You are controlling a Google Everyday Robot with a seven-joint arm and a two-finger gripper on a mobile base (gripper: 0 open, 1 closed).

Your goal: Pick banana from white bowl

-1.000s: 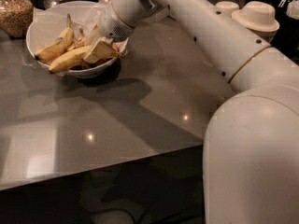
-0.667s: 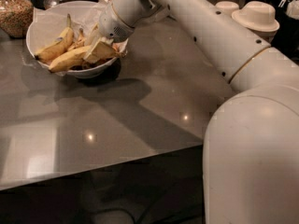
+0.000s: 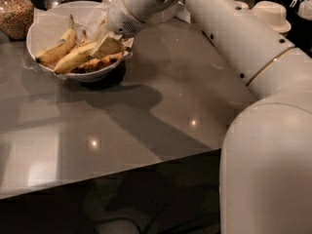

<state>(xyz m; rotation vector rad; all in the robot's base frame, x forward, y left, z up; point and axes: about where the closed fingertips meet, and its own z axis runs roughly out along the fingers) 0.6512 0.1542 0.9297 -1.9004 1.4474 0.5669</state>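
Note:
The white bowl point(image 3: 41, 30), lined with crumpled white paper, stands at the far left of the grey table. The banana point(image 3: 73, 58), long and smooth yellow, lies across the bowl's front. A shorter yellow banana point(image 3: 57, 48) lies behind it, and a browner one point(image 3: 97, 63) lies at the bowl's right side. My gripper point(image 3: 106, 47) reaches down into the bowl from the right. It sits right over the long banana, and the dark right tip shows past it.
A glass jar of grain point(image 3: 14, 13) stands behind the bowl at the far left. Off-white paper bowls point(image 3: 270, 14) are stacked at the back right. My white arm point(image 3: 234, 38) crosses the table's right side. The table's front edge point(image 3: 122, 172) runs below.

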